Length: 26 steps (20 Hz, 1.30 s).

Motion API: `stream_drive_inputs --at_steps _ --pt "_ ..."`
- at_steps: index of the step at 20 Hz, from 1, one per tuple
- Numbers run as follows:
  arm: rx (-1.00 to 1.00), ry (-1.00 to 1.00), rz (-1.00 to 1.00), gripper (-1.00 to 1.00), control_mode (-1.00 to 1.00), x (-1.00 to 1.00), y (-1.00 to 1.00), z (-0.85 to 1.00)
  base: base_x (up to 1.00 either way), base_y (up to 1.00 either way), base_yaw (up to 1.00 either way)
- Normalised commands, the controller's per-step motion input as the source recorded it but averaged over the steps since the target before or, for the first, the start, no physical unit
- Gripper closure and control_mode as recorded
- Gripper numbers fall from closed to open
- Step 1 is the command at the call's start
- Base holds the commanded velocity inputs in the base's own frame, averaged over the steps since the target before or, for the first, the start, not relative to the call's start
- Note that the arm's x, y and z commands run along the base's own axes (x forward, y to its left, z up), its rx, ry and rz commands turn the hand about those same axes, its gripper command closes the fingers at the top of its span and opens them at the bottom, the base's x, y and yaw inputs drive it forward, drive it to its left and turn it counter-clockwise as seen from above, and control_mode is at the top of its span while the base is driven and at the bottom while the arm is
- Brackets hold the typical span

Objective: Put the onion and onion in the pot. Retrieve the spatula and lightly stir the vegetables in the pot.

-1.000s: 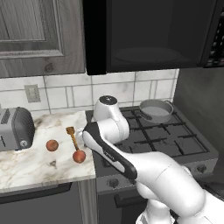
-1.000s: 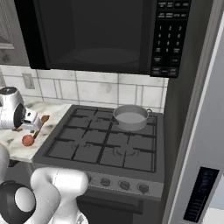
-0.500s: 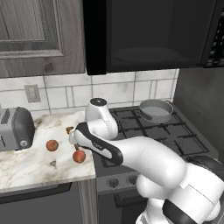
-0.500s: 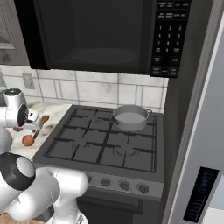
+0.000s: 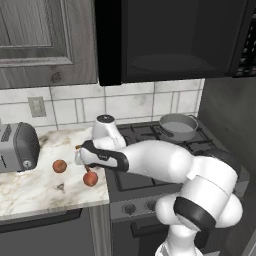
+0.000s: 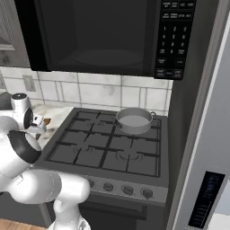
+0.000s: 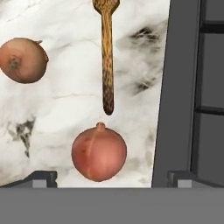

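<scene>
While the gripper (image 7: 111, 177) gapes wide, one onion (image 7: 99, 152) sits beside the counter edge (image 7: 159, 109).

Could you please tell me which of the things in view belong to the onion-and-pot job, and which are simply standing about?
Belonging to the job:
- near onion, on the counter below the open gripper
- far onion, on the counter
- spatula, lying on the counter
- pot, on a rear burner

Standing about:
- toaster
- microwave
- wall outlet
</scene>
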Motion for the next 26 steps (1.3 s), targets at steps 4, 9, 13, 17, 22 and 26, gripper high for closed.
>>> stream_drive_inputs --at_steps 4,9,13,17,22,26 --pt "0.0 0.0 0.0 -1.0 -1.0 0.36 0.18 -0.35 0.0 0.0 0.0" --pt "0.0 0.03 0.0 -1.0 -1.0 0.08 0.23 -0.26 0.0 0.0 0.0" --pt "0.0 0.13 0.0 -1.0 -1.0 -0.12 0.04 -0.12 0.0 0.0 0.0" --pt "-0.01 0.08 0.0 -1.0 -1.0 -0.17 0.0 -0.06 0.0 0.0 0.0" --pt "-0.04 0.06 0.0 -1.0 -1.0 -0.07 0.0 -0.13 0.0 0.0 0.0" --pt "-0.07 0.01 0.0 -1.0 -1.0 0.01 0.0 -0.27 0.0 0.0 0.0"
